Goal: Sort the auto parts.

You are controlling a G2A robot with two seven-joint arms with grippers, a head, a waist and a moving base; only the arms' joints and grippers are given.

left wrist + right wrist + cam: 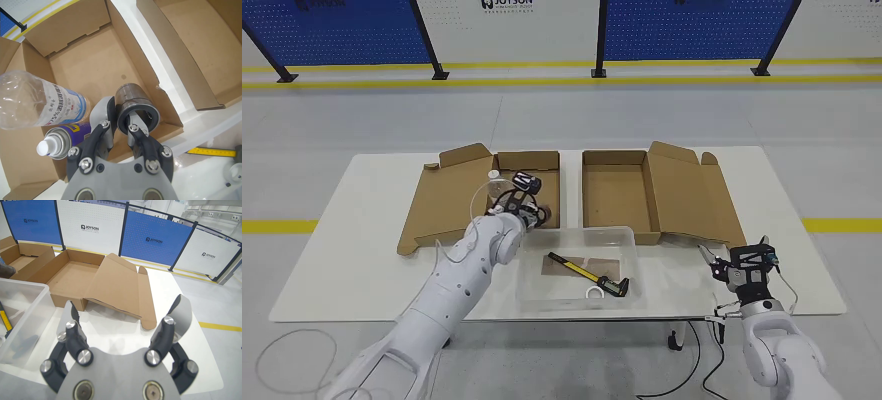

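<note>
Sorting station, top and wrist views. A white table (pixel 362 250) is shown bearing two open cardboard boxes side by side, with a clear plastic bin (pixel 587 235) placed just in front of the gap between them.

The left gripper (pixel 122 111) is held above the left box (pixel 90 62), near the box's front wall. It is closed upon a dark metal cylindrical bearing (pixel 134 98): one finger is seen inside the bore and the other is pressed against the outer wall. The bearing is thus carried clear of the box floor, tilted. Beside it in the same box, a clear labelled bottle (pixel 37 102) and a blue spray can (pixel 56 144) with a white nozzle are seen close together.

A yellow caliper (pixel 587 272) and a small white ring (pixel 595 293) are contained in the bin.

The right gripper (pixel 124 302) is positioned over the table's right front part, near the right box (pixel 75 275); its fingers are spread wide and nothing is held.
</note>
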